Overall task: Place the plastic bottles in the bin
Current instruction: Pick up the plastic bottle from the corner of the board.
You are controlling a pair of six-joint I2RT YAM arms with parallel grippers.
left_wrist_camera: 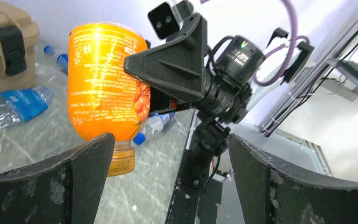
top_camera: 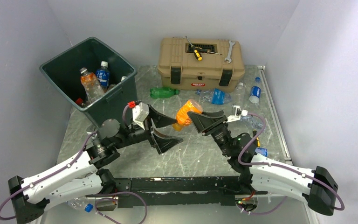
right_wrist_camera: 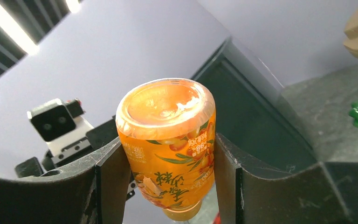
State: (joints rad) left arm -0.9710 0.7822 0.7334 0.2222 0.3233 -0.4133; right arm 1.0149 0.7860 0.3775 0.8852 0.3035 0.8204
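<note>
**A:** Right claw (top_camera: 189,116) status?
**B:** Clenched on the orange bottle (top_camera: 185,115). The right wrist view confirms it: the bottle is squeezed between both fingers (right_wrist_camera: 112,182), base toward the camera, neck down.
**A:** Position relative to the bin (top_camera: 65,55)?
**B:** Outside it. It's held in the air over the table (top_camera: 200,156), just right of the bin's near corner and in front of the toolbox (top_camera: 200,65). It's tilted, base up and to the right.
**A:** Left claw (top_camera: 178,130)?
**B:** Released, jaws spread wide, nothing in them. It faces the bottle from the left, tips near the neck end. Can't tell if there's contact. In the left wrist view the bottle's neck drops behind the left-hand finger (left_wrist_camera: 74,186).
**A:** Bin contents?
**B:** Two visible, standing roughly upright: an orange-tinted bottle (top_camera: 91,86) and a blue-label bottle (top_camera: 103,74), both with white caps. A red cap (top_camera: 79,101) shows by the near-left wall; can't tell what it's attached to.
**A:** Loose on the table?
**B:**
- Green bottle (top_camera: 164,92) lying in front of the toolbox.
- Flattened blue-label bottle (top_camera: 217,96) to the right of that.
- Blue-capped bottle (top_camera: 255,93) by the right wall.
- Crushed clear bottle (top_camera: 252,121) beside the right wrist.
- Clear bottle (top_camera: 80,204) off the table, beyond the near edge, by the left arm's base.

**A:** Tools?
**B:** Yellow-handled screwdriver (top_camera: 196,52) and wrench (top_camera: 229,51), both on the toolbox lid, apart from each other.
</note>
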